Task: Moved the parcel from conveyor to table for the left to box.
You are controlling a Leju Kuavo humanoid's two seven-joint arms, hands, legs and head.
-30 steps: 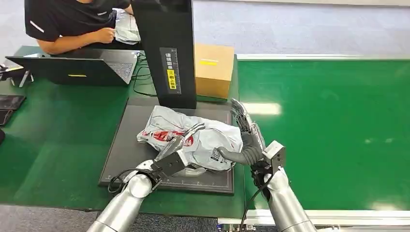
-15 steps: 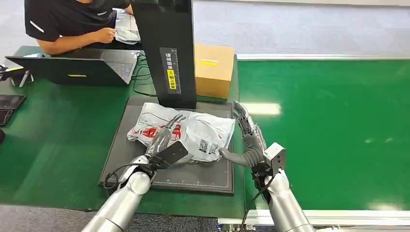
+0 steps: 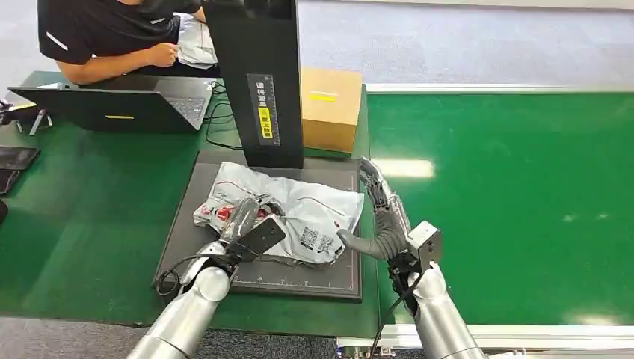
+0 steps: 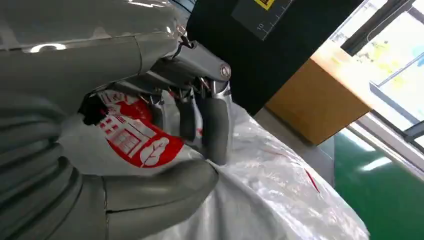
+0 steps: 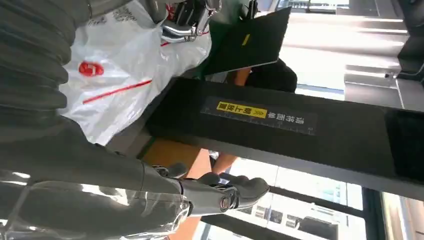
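The parcel [image 3: 306,213] is a crumpled grey-white plastic mailer with red print, lying flat on the black platform [image 3: 198,224] in the head view. My left hand [image 3: 243,218] lies on the parcel's left part. In the left wrist view its fingers [image 4: 215,125] and thumb pinch a fold of the parcel [image 4: 280,195]. My right hand [image 3: 380,213] stands beside the parcel's right edge with fingers stretched out and holds nothing; its thumb reaches toward the near right corner. The right wrist view shows the parcel [image 5: 120,65] past the right hand [image 5: 215,192].
A black scanner column [image 3: 258,82] rises behind the platform, with a cardboard box [image 3: 329,108] to its right. The green conveyor [image 3: 508,194] runs on the right. A person [image 3: 105,34] sits behind a laptop [image 3: 112,108] at the far left.
The parcel has come down from a raised bunch to lie flat on the platform, shifted a little left. My left hand moved left with it; my right hand stayed beside its edge.
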